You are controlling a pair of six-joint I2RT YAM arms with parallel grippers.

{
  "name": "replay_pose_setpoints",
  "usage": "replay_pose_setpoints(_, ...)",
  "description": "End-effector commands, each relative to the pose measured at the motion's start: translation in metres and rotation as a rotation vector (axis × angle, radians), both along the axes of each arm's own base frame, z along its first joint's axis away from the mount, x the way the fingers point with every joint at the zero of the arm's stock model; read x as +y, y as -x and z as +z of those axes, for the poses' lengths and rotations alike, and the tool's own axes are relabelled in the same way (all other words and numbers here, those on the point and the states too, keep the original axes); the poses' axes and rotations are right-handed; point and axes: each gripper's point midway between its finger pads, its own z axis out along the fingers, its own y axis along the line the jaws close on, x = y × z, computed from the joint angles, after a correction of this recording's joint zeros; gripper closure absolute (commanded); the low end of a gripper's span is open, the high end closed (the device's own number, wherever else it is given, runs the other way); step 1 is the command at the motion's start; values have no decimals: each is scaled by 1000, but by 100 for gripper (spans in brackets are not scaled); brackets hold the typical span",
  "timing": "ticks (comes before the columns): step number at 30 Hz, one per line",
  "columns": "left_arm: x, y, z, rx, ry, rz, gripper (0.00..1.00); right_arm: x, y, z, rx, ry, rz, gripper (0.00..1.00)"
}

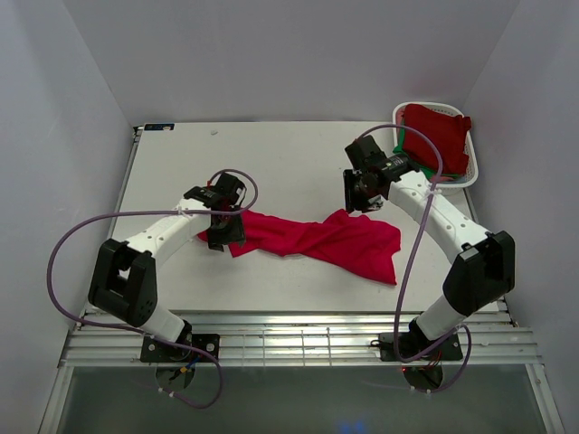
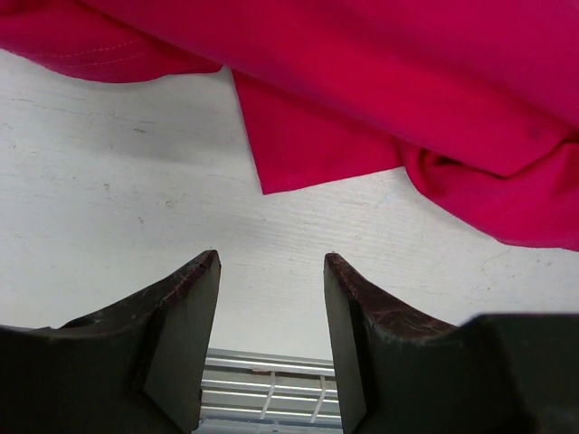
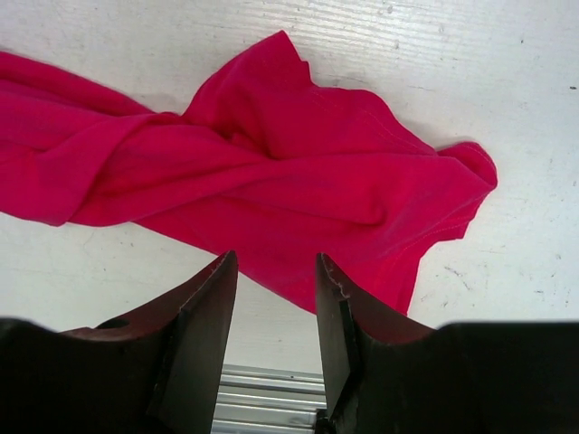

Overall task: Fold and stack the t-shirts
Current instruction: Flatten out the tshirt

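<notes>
A crimson t-shirt [image 1: 335, 240] lies crumpled and twisted across the middle of the white table [image 1: 271, 163]. My left gripper [image 1: 222, 237] hovers at the shirt's left end, open and holding nothing. In the left wrist view the left gripper [image 2: 271, 262] is over bare table, with the cloth [image 2: 407, 81] just beyond its tips. My right gripper [image 1: 360, 201] hangs above the shirt's far right part, also open. In the right wrist view the right gripper [image 3: 271, 262] is empty and the shirt [image 3: 271, 172] lies spread below and beyond it.
A white slotted basket [image 1: 394, 113] stands at the back right corner. It holds a dark red t-shirt [image 1: 439, 131] with a green one [image 1: 423, 169] peeking out under it. The metal rail [image 1: 298, 344] runs along the table's near edge. Grey walls close in on both sides.
</notes>
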Motion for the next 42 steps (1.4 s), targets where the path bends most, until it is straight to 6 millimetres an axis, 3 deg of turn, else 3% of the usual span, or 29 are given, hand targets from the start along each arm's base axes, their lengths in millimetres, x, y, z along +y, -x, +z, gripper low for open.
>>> replay_pose_setpoints(1,2,-1,-8,-1,-3,36,39,8,-5,23,-69,-66,18,54)
replay_pose_setpoints(11,-2,-8,-47,15,-12,15,41,4,4,26,-84,-84,14,54)
replay_pose_setpoints(21,-8,-27,-42,-71,16,26,43,-3,14,23,-82,-71,11,54)
replay_pose_setpoints(26,-5,-23,-56,-38,-10,28,44,-3,16,22,-77,-77,14,54)
replay_pose_setpoints(29,2,-15,-66,-11,-39,36,53,-4,16,26,-88,-77,13,54)
replay_pose_setpoints(33,12,-5,-73,14,-80,49,85,-5,16,29,-98,-74,10,54)
replay_pose_setpoints(34,14,-4,-73,16,-89,52,100,-6,16,28,-95,-72,9,54)
replay_pose_setpoints(35,15,-2,-73,17,-93,52,100,-6,16,28,-97,-72,9,54)
replay_pose_setpoints(37,15,-1,-67,19,-91,50,100,-7,17,27,-93,-69,4,54)
replay_pose_setpoints(40,7,-16,-29,-44,-53,50,100,-10,16,27,-95,-53,-6,54)
replay_pose_setpoints(41,-4,-40,6,-126,-13,41,100,-11,15,29,-99,-49,-9,54)
replay_pose_setpoints(42,-6,-44,29,-141,-6,32,100,-12,14,30,-101,-46,-13,54)
